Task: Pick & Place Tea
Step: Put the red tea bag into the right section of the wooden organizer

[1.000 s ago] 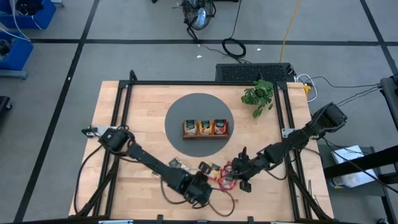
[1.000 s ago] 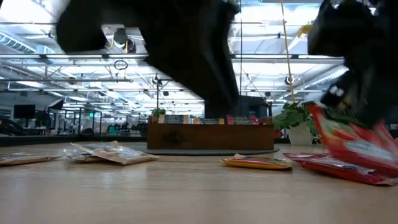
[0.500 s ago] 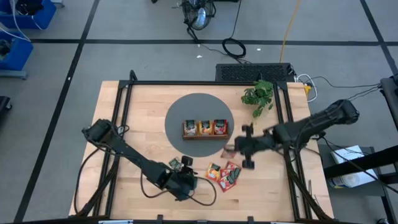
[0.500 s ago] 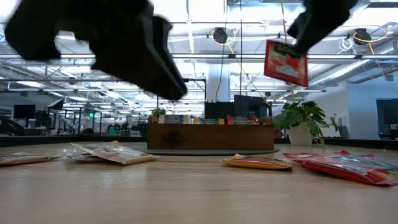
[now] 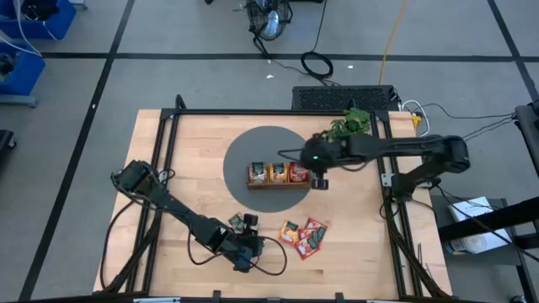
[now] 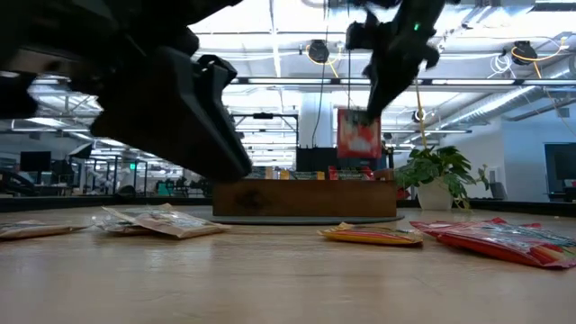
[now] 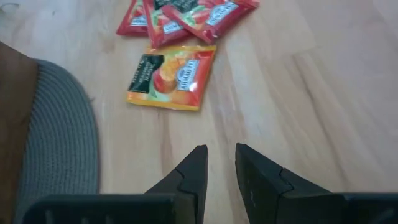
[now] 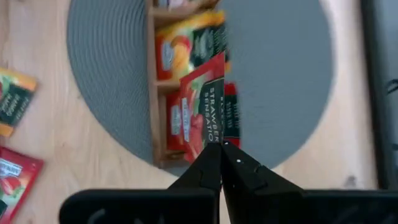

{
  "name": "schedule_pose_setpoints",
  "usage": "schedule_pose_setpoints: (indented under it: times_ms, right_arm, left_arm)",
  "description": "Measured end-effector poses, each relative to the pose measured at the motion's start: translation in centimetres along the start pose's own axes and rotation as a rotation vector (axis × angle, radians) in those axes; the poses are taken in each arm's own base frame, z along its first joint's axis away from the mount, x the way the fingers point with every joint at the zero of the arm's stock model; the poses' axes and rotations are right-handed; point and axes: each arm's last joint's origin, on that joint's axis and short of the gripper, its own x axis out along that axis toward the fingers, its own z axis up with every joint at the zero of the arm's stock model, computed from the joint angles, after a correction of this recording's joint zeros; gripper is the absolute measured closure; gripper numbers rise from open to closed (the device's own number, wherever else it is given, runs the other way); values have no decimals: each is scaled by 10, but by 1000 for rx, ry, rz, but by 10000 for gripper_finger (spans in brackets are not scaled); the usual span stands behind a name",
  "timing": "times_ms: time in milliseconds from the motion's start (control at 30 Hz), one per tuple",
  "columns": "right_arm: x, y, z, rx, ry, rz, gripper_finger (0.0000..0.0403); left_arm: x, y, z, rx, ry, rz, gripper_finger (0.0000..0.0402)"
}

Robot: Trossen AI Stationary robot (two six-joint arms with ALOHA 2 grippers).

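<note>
Light wood table (image 5: 168, 160) on a grey tiled floor, dark frame rails along its sides. Round grey mat (image 5: 253, 147) at centre, wooden tray (image 5: 279, 184) on it, potted plant (image 5: 350, 128) at the far right corner. In the low view an open hall with ceiling lights and pipework is seen behind the table.

Tea: flat foil sachets. Red, orange-yellow and green-and-white ones fill the tray compartments. Loose red sachets (image 5: 312, 236) and one orange-yellow sachet (image 7: 172, 78) lie on bare wood near of the mat; dark green sachets (image 5: 239, 221) lie further left, beside the left arm.

Right gripper (image 5: 318, 178) is positioned over the tray's right end, fingers clamped together on the edge of a held red sachet (image 8: 203, 112). Left gripper (image 7: 219, 165) is held low over the near table edge, fingers slightly apart, nothing between them.

View differences: the low view shows the held sachet hanging upright, clear above the tray; the high view hides it under the gripper. The right wrist view places it over the red compartment. Sachet print is legible only in the wrist views.
</note>
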Motion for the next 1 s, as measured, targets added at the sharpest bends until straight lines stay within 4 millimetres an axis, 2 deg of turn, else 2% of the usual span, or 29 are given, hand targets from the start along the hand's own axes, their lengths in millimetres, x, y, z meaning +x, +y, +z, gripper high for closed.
schedule_pose_setpoints:
  times_ms: [133, 233, 400, 800, 1000]
  right_arm:
    - [28, 4, 0, -35, 104, 13, 403]
    - [42, 6, 0, -36, 145, 10, 403]
    - [51, 5, 0, -48, 170, -57, 403]
    - [68, 9, 0, -87, 205, -18, 403]
    - [72, 7, 4, -71, 172, -34, 376]
  left_arm:
    - [0, 0, -1, -14, 10, -1, 314]
    - [0, 0, -1, -25, 10, 1, 314]
    - [0, 0, -1, -33, 10, -1, 314]
    - [0, 0, -1, -30, 13, 0, 314]
    - [0, 0, -2, -27, 19, 2, 314]
